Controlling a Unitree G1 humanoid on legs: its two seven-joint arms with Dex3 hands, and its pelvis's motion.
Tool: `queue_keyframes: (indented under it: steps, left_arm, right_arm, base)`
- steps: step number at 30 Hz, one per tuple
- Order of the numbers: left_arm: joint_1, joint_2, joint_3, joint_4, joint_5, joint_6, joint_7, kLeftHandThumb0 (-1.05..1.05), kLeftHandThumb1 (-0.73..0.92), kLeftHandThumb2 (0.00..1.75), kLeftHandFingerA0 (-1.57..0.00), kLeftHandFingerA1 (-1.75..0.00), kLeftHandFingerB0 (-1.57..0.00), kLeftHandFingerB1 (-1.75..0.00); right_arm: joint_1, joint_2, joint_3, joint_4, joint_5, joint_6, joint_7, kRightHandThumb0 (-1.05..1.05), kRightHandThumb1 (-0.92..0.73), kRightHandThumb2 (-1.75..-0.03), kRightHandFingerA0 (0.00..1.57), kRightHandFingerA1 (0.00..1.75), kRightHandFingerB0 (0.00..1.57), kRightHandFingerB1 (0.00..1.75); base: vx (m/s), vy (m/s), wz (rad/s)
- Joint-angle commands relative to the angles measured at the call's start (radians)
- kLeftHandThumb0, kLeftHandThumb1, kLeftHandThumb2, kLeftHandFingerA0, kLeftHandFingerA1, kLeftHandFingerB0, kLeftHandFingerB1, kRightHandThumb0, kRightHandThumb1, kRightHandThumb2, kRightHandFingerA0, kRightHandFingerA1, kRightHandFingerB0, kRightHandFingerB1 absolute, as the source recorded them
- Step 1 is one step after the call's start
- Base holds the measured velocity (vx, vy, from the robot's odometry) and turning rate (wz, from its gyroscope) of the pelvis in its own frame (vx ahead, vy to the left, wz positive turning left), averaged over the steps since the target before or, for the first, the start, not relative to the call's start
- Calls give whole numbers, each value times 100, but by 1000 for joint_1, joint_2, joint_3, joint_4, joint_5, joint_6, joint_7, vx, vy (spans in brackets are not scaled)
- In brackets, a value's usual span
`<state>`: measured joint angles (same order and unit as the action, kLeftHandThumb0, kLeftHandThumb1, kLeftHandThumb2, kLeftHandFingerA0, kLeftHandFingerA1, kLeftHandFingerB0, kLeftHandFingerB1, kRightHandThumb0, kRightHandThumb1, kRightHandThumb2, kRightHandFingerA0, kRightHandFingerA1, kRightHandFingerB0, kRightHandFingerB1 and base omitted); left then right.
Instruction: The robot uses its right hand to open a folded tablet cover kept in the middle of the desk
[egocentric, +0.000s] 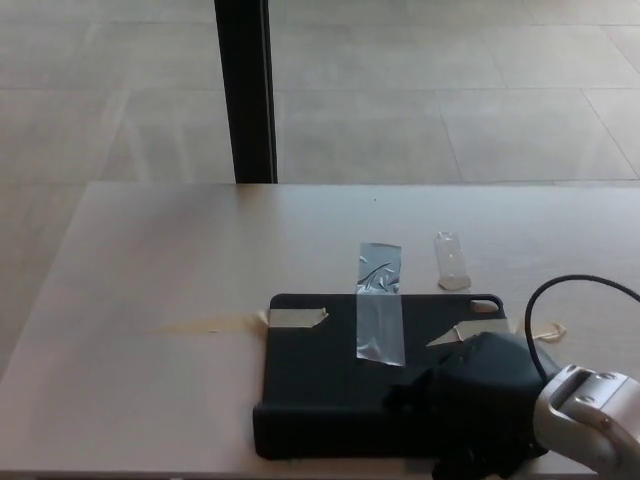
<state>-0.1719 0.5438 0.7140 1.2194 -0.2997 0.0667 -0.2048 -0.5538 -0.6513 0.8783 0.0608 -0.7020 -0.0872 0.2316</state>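
Note:
A black folded tablet cover lies flat near the desk's front edge, held down by strips of clear tape and a beige strip at its far edge. My right hand rests on the cover's right front part, fingers curled down toward the front edge. Black hand on black cover hides whether the fingers grip the edge. The silver wrist and a black cable enter from the lower right. My left hand does not show.
A loose piece of clear tape lies on the desk behind the cover. A black post stands beyond the desk's far edge, over a tiled floor.

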Motion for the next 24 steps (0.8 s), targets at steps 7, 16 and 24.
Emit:
queue_keyframes:
  steps: [7, 16, 24]
  left_arm:
    - [-12, 64, -1, 17, -31, 20, -1, -81, 87, 64, -73, -79, -39, -60]
    - [-9, 66, -9, 17, -24, 15, -6, -81, 87, 66, -67, -77, -38, -59]
    - [-28, 64, -5, 19, -38, 20, 1, -82, 87, 66, -71, -78, -39, -60]
  right_arm:
    - [378, -157, -134, -362, -1, -11, 48, -94, -74, -117, 57, 83, 27, 51]
    - [641, -168, -289, -471, 86, -5, 16, -96, -92, -74, 60, 69, 30, 37]
    - [762, -63, -414, -426, 159, 40, 30, -97, -92, -71, 63, 69, 32, 36]
  base:
    - [0, 0, 0]
    - [0, 0, 0]
    - [0, 0, 0]
